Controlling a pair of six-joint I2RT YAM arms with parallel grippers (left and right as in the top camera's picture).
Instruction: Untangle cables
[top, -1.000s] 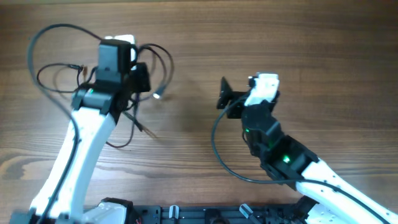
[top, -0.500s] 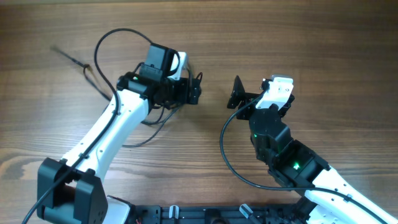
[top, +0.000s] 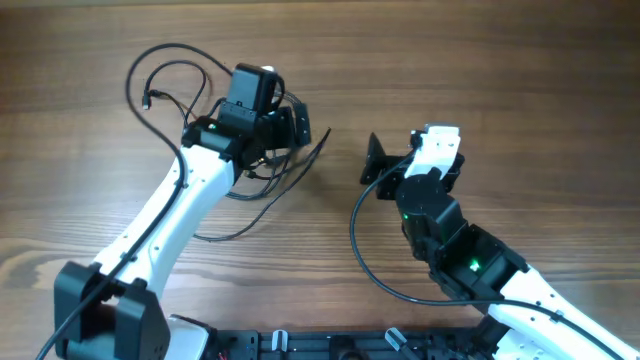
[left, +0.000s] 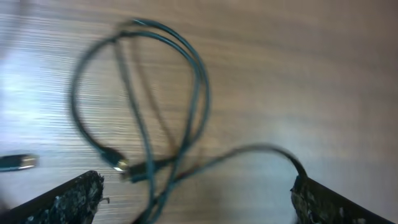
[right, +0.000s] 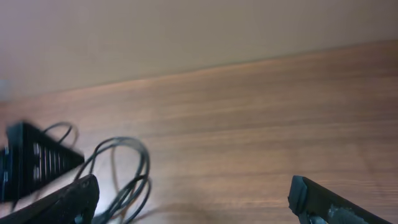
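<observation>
The cables (top: 262, 172) are thin black cords lying in a tangle under my left gripper (top: 288, 135). One loop reaches to the upper left and ends in a small plug tip (top: 148, 100). In the left wrist view the cables (left: 186, 93) form crossing loops, blurred, with a metallic plug tip (left: 116, 164) low on the left. A few strands run down between the wide-apart fingers (left: 74, 199) of the left gripper (left: 199, 205), which grips nothing. My right gripper (top: 405, 158) is open over bare wood to the right of the tangle. In its own view the right gripper (right: 196, 205) has the cables (right: 127, 177) at its left finger.
A thicker black wire (top: 355, 240) belonging to the right arm loops over the table. The left gripper's black finger (right: 37, 165) shows at the left in the right wrist view. The wooden table's (right: 249, 112) far edge lies ahead there.
My left gripper has swung right across the table and opened. The cables came along and now lie bunched under it, with a loop at the upper left. The right gripper shifted slightly.
</observation>
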